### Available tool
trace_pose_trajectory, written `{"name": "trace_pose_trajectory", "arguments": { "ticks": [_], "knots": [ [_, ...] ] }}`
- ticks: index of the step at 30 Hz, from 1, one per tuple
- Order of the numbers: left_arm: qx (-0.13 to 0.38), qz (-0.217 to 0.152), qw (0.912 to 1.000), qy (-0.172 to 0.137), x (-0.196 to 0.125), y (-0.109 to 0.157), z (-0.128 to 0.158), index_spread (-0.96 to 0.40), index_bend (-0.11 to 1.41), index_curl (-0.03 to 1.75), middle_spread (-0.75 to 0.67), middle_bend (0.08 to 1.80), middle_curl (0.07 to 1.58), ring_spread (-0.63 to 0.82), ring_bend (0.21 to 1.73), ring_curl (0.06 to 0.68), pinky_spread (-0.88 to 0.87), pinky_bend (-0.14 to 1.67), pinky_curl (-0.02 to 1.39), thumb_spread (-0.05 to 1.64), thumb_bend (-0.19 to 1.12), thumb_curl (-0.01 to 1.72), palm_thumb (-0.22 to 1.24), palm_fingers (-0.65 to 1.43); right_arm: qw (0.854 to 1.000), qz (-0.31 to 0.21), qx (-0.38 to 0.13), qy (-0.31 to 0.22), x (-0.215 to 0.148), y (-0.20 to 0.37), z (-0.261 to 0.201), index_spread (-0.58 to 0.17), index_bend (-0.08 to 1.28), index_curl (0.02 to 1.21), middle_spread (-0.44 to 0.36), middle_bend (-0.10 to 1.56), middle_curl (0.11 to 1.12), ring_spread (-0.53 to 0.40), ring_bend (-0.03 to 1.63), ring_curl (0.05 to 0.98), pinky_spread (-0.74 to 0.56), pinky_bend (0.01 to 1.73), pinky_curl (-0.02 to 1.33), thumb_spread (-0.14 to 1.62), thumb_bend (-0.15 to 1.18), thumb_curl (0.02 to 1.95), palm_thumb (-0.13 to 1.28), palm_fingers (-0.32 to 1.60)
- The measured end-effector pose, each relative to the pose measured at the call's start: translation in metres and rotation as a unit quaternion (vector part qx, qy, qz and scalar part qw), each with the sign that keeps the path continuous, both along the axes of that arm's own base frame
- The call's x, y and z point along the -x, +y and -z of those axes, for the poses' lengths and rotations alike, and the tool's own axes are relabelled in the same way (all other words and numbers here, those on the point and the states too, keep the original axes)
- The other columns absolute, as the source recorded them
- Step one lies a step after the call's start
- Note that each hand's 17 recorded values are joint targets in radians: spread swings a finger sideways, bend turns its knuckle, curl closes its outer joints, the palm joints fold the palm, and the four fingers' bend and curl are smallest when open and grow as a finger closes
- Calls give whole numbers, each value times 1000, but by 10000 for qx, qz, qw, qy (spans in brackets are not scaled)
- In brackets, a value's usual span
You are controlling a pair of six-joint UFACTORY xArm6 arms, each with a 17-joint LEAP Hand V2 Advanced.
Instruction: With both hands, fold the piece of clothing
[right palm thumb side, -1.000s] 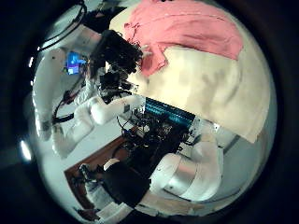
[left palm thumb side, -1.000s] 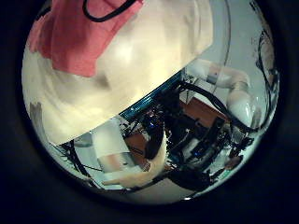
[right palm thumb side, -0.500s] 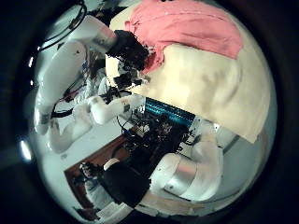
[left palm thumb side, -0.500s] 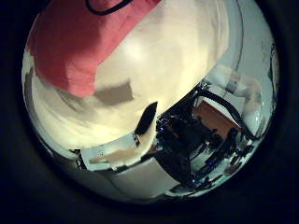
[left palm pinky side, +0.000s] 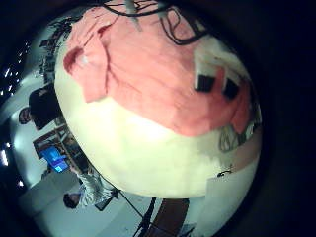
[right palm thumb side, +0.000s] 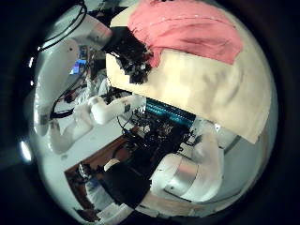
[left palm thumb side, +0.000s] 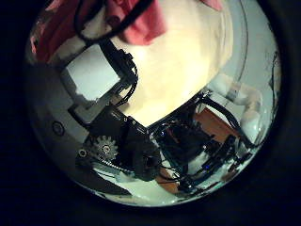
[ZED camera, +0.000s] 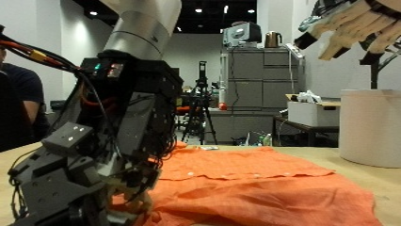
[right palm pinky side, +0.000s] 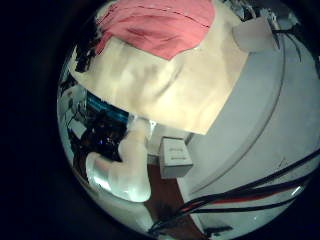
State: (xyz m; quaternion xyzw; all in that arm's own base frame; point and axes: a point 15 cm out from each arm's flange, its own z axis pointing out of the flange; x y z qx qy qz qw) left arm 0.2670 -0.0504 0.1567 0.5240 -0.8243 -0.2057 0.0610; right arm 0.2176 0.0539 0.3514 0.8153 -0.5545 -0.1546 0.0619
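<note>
A light tan table (ZED camera: 381,192) is seen in a large room, with a grey cabinet (ZED camera: 257,94) at the back and a white tub (ZED camera: 371,127) standing at the table's far edge. An orange piece of clothing (ZED camera: 250,184) is spread flat over the table, wrinkled, with its near edge lying loosely.

Taken from the cloth's middle in the outside view, the left hand (ZED camera: 101,160) is found at nine o'clock, low and close to the camera. Its fingers (ZED camera: 125,200) are pointed down onto the cloth's edge. Whether the cloth is pinched between them cannot be told, since the fingertips are hidden among the folds.

The right hand (ZED camera: 358,26) is held high at about one o'clock, well apart from the cloth. Its fingers are spread wide and only slightly bent, and nothing is held in them.

In the right thumb side palm view, the left hand (right palm thumb side: 131,54) is shown at one corner of the cloth (right palm thumb side: 187,33), where the cloth meets bare table (right palm thumb side: 206,89). In the left little finger side palm view, the cloth (left palm pinky side: 148,69) is seen close under the palm, covering one end of the table (left palm pinky side: 148,148).
</note>
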Motion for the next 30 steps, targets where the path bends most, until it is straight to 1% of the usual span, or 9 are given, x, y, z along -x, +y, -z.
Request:
{"name": "trace_pose_trajectory", "arguments": {
  "ticks": [4,9,12,13,15,19,23,25,30],
  "knots": [
    [-105,-44,9999,-128,-8,15,-19,-463,387,560,-489,864,892,-460,1274,536,-664,1076,570,963,123,552,892,1079,10000,-2,-2,-24,-1,0,-3,-324,177,334,109,200,353,238,232,260,401,188,241,1154,-18,213,76,301],
    [-50,-51,9997,-240,-14,25,-33,-547,402,678,-535,862,970,-451,1317,551,-671,1127,584,962,92,604,909,1039,9999,-41,117,-43,-4,-6,-1,-323,146,307,110,192,347,229,325,276,362,235,256,1162,-4,220,115,383],
    [14,-43,9996,-284,-15,29,-41,-586,389,752,-557,858,1011,-447,1333,555,-666,1156,589,963,73,630,917,1022,9992,-104,380,47,-10,-18,10,-316,154,298,121,196,347,226,355,285,295,272,269,1175,3,230,177,397],
    [22,-38,9996,-292,-15,29,-44,-598,387,777,-563,859,1023,-446,1336,555,-664,1161,589,963,67,639,919,1021,9988,-122,464,81,-14,-22,14,-305,174,303,82,212,353,229,320,277,247,283,275,1186,15,239,236,385],
    [25,-72,9996,-281,-14,31,-51,-619,375,828,-573,855,1045,-444,1345,556,-664,1172,588,965,55,654,923,1012,9980,-150,600,147,-23,-28,27,-294,183,308,60,225,357,230,305,271,206,263,273,1186,27,247,298,379],
    [36,-145,9997,-175,-10,30,-65,-654,343,930,-589,852,1085,-447,1360,554,-663,1190,585,967,29,682,924,1001,9975,-213,635,216,-33,-27,58,-268,161,305,47,231,359,209,330,273,172,241,266,1187,31,257,369,382],
    [69,-131,9998,-119,-9,31,-71,-681,304,1028,-602,845,1118,-446,1370,552,-656,1204,581,972,9,707,930,993,9975,-315,625,93,-40,-22,103,-248,149,290,37,261,370,122,404,289,120,224,258,1154,23,272,455,421],
    [66,-147,9998,-121,-9,33,-71,-691,282,1075,-608,842,1132,-445,1374,551,-652,1209,580,975,0,718,933,991,9972,-429,607,-40,-43,-15,126,-248,176,293,-49,296,383,37,461,302,56,210,250,1124,3,279,496,495],
    [84,-112,9999,-86,-9,34,-70,-709,230,1182,-619,831,1161,-443,1380,547,-647,1214,574,979,-11,738,931,989,9957,-702,593,-122,-51,2,171,-261,193,316,-131,333,402,-41,473,311,3,189,243,1094,-23,282,517,503]
  ]
}}
